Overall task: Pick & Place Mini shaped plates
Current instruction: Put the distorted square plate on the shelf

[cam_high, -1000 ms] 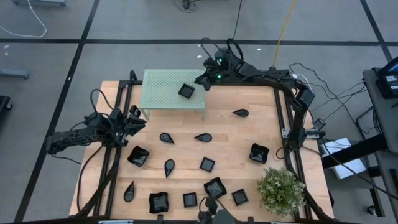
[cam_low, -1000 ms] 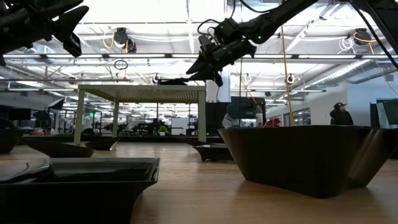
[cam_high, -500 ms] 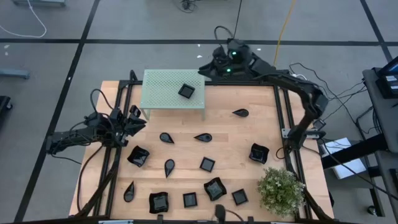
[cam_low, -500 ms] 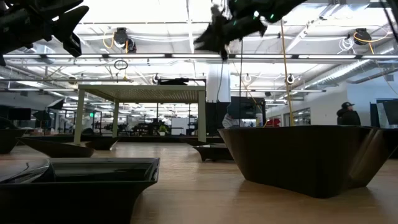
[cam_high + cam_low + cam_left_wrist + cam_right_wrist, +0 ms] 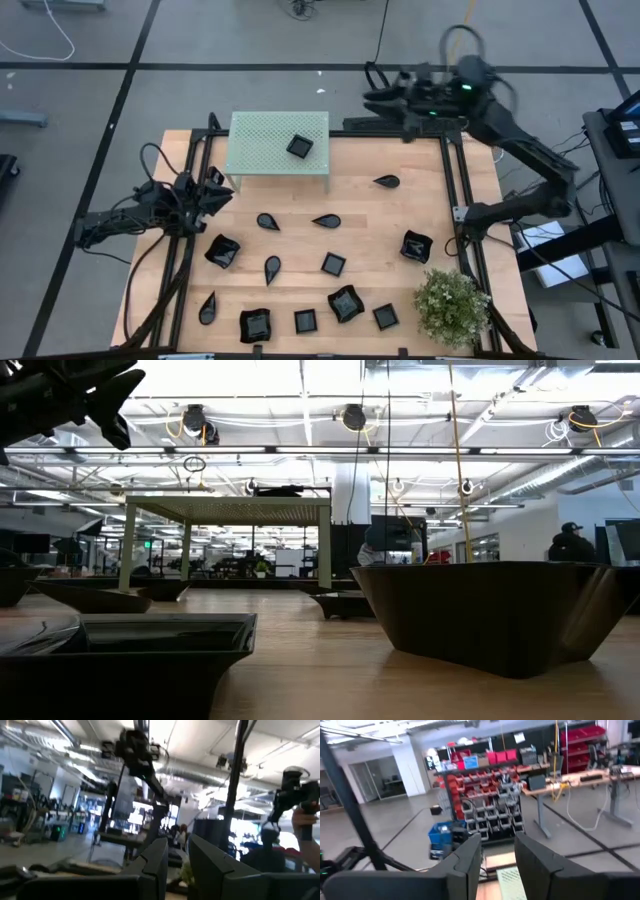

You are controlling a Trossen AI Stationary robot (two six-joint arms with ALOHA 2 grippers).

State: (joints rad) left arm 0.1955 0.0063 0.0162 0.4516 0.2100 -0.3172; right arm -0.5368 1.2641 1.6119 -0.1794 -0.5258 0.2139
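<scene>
Between placements: one square mini plate (image 5: 299, 146) resting on the green perforated platform (image 5: 262, 150), the other black dishes (image 5: 333, 264) scattered over the wooden tabletop (image 5: 420, 190) near a small potted plant (image 5: 452, 306). Right tool (image 5: 378, 99) raised beyond the tabletop's far edge, fingers (image 5: 465, 865) apart and empty in the wrist view, arm stretched across from the right-hand post. Left tool (image 5: 216, 190) parked at the left edge, fingers (image 5: 152, 865) narrowly apart, nothing between them. Next move, by judgement: right arm back to rest at the right edge, left arm reaching in over a loose dish, perhaps the teardrop one (image 5: 387, 182) nearest the left side.

Industrial workshop: parts-bin racks (image 5: 490, 800), workbenches (image 5: 580, 782).
</scene>
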